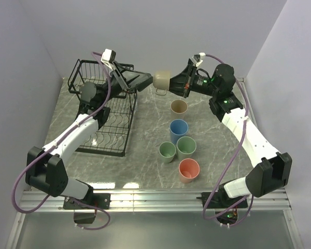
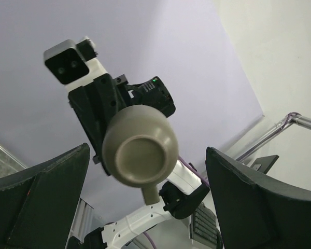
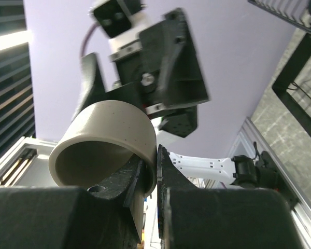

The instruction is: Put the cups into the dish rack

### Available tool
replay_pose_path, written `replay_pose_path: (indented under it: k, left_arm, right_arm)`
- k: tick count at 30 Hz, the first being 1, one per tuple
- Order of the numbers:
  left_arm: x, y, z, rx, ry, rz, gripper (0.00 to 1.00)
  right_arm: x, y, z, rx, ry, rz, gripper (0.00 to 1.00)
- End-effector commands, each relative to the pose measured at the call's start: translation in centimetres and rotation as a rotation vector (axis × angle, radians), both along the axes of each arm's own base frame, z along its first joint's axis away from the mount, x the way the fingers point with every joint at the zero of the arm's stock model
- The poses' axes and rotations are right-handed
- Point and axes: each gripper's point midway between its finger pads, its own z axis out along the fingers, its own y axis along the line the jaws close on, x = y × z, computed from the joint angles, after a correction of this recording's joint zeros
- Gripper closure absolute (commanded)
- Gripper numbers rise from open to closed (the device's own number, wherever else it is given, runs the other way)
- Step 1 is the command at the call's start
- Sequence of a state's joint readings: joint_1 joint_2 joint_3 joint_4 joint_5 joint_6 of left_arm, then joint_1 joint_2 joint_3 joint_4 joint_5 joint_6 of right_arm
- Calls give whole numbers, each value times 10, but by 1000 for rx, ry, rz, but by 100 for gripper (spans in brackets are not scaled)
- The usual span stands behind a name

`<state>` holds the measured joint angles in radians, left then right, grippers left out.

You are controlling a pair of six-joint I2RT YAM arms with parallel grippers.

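Mug [image 1: 161, 80] up in the air over the tabletop [image 1: 150, 122], beside the dish rack [image 1: 101, 122], long axis level. Base turned to the left hand [image 1: 144, 81], spread wide and near. Rim pinched by the right hand [image 1: 173, 83].

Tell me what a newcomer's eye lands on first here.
The small beige mug, held in mid-air on its side by the right hand pinching its rim, above the far middle of the table. The left hand gapes open, facing its base. Nearer, five tumblers stand upright: beige, blue, two green, salmon.
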<state>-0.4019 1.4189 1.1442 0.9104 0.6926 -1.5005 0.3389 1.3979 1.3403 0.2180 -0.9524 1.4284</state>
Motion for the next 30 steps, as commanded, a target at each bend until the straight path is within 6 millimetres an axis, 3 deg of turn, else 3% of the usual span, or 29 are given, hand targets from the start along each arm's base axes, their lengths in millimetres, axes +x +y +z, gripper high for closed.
replay_pose_path:
  k: [1, 5, 10, 16, 20, 25, 30]
  left_arm:
    - [-15, -5, 24, -7, -123, -12, 1]
    - [-18, -16, 23, 16, -127, -40, 1]
    - [-20, -33, 14, 100, -127, -56, 2]
    - [-23, -40, 12, 135, -127, -58, 6]
    - [-24, -39, 12, 140, -124, -57, 22]
    - [-25, -39, 12, 150, -121, -59, 28]
    - [-29, -37, 12, 152, -122, -52, 66]
  right_arm:
    - [-10, 1, 6, -7, -63, 24, 100]
    - [-9, 2, -3, -23, -49, 20, 100]
    - [-6, 3, -4, -25, -48, 15, 100]
    - [-4, 4, -3, -28, -54, 13, 100]
    - [-4, 4, -5, -27, -48, 9, 100]
    - [-3, 1, -5, -22, -46, -8, 100]
    - [0, -1, -6, -20, -41, -21, 100]
